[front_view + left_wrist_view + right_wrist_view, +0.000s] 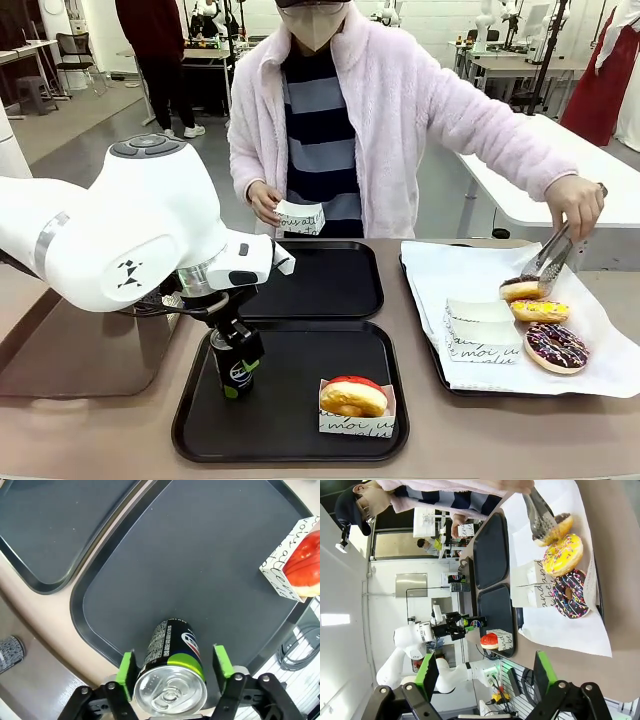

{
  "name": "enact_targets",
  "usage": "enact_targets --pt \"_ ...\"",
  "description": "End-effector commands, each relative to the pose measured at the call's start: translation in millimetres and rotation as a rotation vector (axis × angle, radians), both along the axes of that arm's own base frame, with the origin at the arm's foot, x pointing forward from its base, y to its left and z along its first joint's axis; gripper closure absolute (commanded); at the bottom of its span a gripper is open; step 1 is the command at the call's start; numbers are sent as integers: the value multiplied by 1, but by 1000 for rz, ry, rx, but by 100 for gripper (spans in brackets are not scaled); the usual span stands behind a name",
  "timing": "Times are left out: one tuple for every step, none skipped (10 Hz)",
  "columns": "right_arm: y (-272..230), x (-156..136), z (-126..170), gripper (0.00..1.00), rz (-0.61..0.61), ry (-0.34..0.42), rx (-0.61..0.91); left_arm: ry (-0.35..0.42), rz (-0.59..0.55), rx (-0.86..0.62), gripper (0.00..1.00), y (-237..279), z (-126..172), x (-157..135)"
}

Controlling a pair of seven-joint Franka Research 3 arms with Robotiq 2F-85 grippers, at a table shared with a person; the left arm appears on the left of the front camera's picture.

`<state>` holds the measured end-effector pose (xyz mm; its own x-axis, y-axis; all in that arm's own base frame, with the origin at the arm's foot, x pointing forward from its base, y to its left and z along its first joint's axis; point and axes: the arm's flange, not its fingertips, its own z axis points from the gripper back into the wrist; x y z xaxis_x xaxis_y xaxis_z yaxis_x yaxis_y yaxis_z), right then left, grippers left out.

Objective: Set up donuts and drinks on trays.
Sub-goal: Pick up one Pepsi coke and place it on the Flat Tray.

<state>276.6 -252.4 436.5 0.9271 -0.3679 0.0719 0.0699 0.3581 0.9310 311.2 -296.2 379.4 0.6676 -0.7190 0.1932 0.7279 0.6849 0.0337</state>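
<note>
the left gripper (174,664) is open around a soda can (172,645), its green pads (126,667) clear of the can's two sides just below the silver top. the can is roughly upright, its long axis running along the fingers and pointing down at the near black tray (210,545). i cannot tell whether its base touches the tray floor. it is at the near tray's left part, inside the rim, so the coming move looks like drawing the gripper away, with nothing sideways.

toward the near tray's right front corner, well apart from the can, stands one red-glazed donut (352,398) in a printed paper sleeve (355,425). just beyond the near tray lies the far black tray (325,278), bare.

beyond that, one hand (265,200) of the person holds a spare sleeve (300,217). to the right of the near tray, the person's other hand (575,205) works tongs (545,262) over the paper-lined tray (450,270).

the right gripper (485,672) is spread wide, holds nothing and is well away from the near tray. the left arm is plainly the nearer one.

counted: three black trays, one sleeved donut and three bare donuts (556,347) at the paper-lined tray, one of them in the tongs. there is one can at the near tray, and a second can (10,652) off the near tray's left rim.
</note>
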Motion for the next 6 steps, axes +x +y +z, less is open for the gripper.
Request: enact_targets --pt "-1 0 0 0 -2 -19 16 -15 -16 -5 0 3 1 2" --pt "-1 0 0 0 -2 -19 16 -16 -13 2 0 4 3 4" --pt "-1 0 0 0 -2 -19 16 -19 -4 12 2 5 6 3" --pt "-1 0 0 0 -2 -19 16 -26 -2 11 0 6 10 4" --pt "-1 0 0 0 -2 -19 16 -42 -2 20 0 5 14 5" --pt "-1 0 0 0 -2 -19 16 -72 21 53 0 4 21 1"
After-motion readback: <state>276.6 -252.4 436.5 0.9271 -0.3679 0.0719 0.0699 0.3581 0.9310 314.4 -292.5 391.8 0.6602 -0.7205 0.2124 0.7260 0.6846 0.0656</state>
